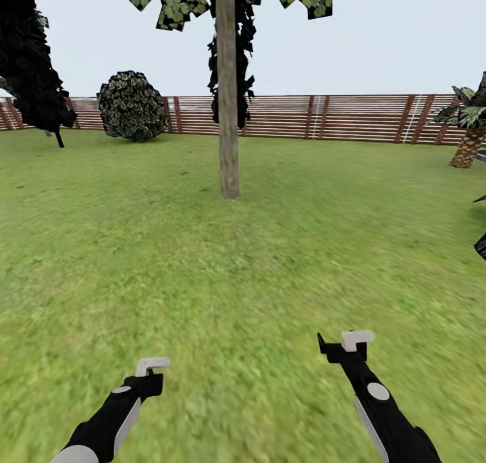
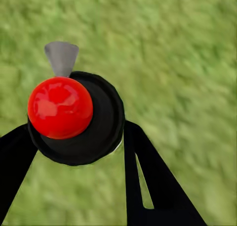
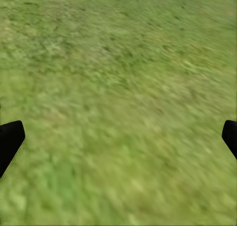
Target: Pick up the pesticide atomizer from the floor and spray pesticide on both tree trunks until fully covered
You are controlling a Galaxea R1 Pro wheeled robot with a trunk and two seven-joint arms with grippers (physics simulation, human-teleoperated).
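In the left wrist view the pesticide atomizer (image 2: 101, 122) is a round black bottle seen end-on, with a red knob and a grey nozzle. My left gripper (image 2: 79, 139) is shut on it, a black finger on each side. In the head view the left gripper (image 1: 150, 376) hovers low over the grass at lower left. My right gripper (image 1: 344, 348) hangs over the grass at lower right. It is open, its fingertips (image 3: 11, 139) far apart with nothing between them. One tree stands straight ahead, its slender grey tree trunk (image 1: 228, 125) several metres off. Green foliage shows at the top.
Green lawn (image 1: 270, 247) stretches to a brown slat fence (image 1: 351, 117). A round bush (image 1: 131, 105) and a black-leaved tree (image 1: 30, 65) stand at the back left. A palm (image 1: 469, 142) stands at the right edge.
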